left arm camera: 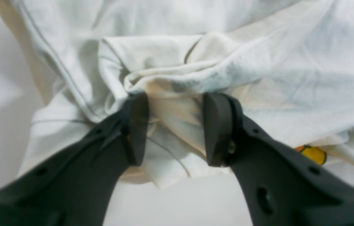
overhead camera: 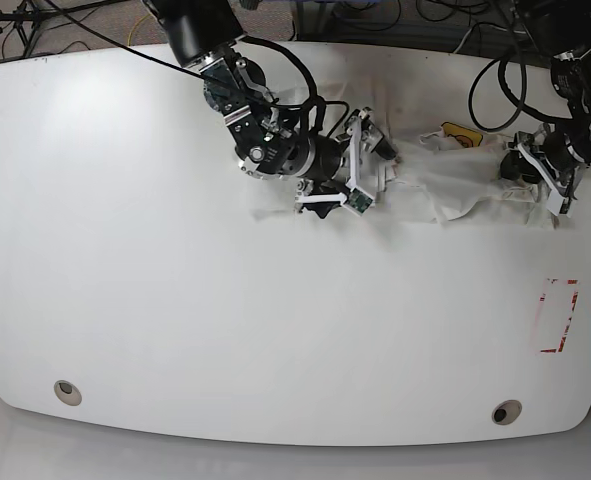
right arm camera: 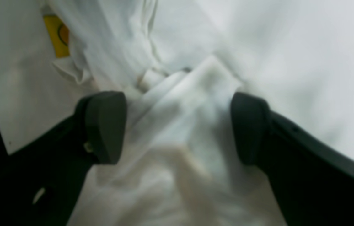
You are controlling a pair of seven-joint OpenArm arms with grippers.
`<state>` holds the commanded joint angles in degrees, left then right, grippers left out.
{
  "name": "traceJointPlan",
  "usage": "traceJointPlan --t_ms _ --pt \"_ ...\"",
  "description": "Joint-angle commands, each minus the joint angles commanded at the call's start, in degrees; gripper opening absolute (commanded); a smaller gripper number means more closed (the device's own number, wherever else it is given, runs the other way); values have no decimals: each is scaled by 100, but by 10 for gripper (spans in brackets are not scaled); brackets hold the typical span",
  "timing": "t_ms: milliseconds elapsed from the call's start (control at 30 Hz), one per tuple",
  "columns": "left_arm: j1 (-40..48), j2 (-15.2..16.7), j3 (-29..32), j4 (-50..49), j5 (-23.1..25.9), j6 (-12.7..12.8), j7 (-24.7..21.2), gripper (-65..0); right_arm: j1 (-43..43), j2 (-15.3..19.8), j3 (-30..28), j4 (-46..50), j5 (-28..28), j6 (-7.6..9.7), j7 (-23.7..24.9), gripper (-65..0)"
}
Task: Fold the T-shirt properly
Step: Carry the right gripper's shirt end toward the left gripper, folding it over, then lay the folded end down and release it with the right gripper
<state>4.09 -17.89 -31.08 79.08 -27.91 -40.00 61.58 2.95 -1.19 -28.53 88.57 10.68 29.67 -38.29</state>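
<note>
Seen from the base view and going left to right, the right gripper [right arm camera: 177, 128] comes first, its 2 fingers spread wide over the left part of the T-shirt [overhead camera: 425, 190], with loose cloth lying between them; I see no pinch there. The shirt lies crumpled along the far side of the white tabletop [overhead camera: 225, 320], reaching from under the right arm [overhead camera: 275, 130] across to the left arm [overhead camera: 570, 130]. It looks light, limp and soft, so it should drape and wrinkle easily, slide over the smooth top when dragged, and hardly be at risk of breaking. A grip on 1 loose ridge might lift only 1 layer; the better holds are probably 2 outer corners or hems, pulled gently apart to flatten the bunching. In the middle, the yellow-orange logo patch [overhead camera: 462, 135] shows near the far edge and may help tell which way the fabric faces. Just beyond it, a black cable [overhead camera: 472, 98] loops close to the left arm and could snag on a wide swing. Farthest right, the left gripper [left arm camera: 176, 130] stands open around rumpled folds, its fingers closer together than the other pair.
</note>
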Motion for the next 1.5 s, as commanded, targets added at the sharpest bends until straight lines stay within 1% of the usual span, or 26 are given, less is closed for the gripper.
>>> traceJointPlan --t_ms 133,233,267,333,367,400,467,500,533,567,600,667,733,867,1100,1267,1500 --pt "0 0 0 0 0 0 0 -390 -35 9 -18 -211 -193 0 484 -154" --pt "0 0 0 0 0 0 0 -390 -44 9 -18 -290 -378 0 615 -162" --pt "0 0 0 0 0 0 0 -390 -44 9 -9 -316 -431 0 651 -185" --pt "0 0 0 0 0 0 0 -390 -44 9 -9 -316 -475 0 659 -244" --pt "0 0 0 0 0 0 0 -390 -44 18 -9 -290 -492 0 659 -319" --pt "0 0 0 0 0 0 0 -390 -44 18 -9 -290 -492 0 659 -349" --pt "0 0 0 0 0 0 0 -390 -35 26 -9 -290 -501 0 659 -477" --pt "0 0 0 0 0 0 0 -390 -35 26 -9 -290 -501 0 659 -518" --pt "0 0 0 -9 0 0 0 -390 -35 35 0 -290 -501 0 659 -591" --pt "0 0 0 -9 0 0 0 -390 -26 35 0 -290 -501 0 659 -637" --pt "0 0 0 -9 0 0 0 -390 -26 35 0 -281 -501 0 651 -650" --pt "0 0 0 -9 0 0 0 -390 -26 35 0 -246 -501 0 642 -647" --pt "0 0 0 -9 0 0 0 -390 -53 35 0 -62 -501 0 633 -625" --pt "0 0 0 -9 0 0 0 -390 -193 44 0 343 -501 0 571 -639" --pt "0 0 0 -18 0 0 0 -390 -193 44 53 1011 -510 -9 132 -640" --pt "9 0 0 -18 0 0 0 -390 -176 0 325 1020 -510 -9 114 -637" --pt "88 0 0 0 0 0 -9 -390 9 0 343 730 -475 -9 114 -636"
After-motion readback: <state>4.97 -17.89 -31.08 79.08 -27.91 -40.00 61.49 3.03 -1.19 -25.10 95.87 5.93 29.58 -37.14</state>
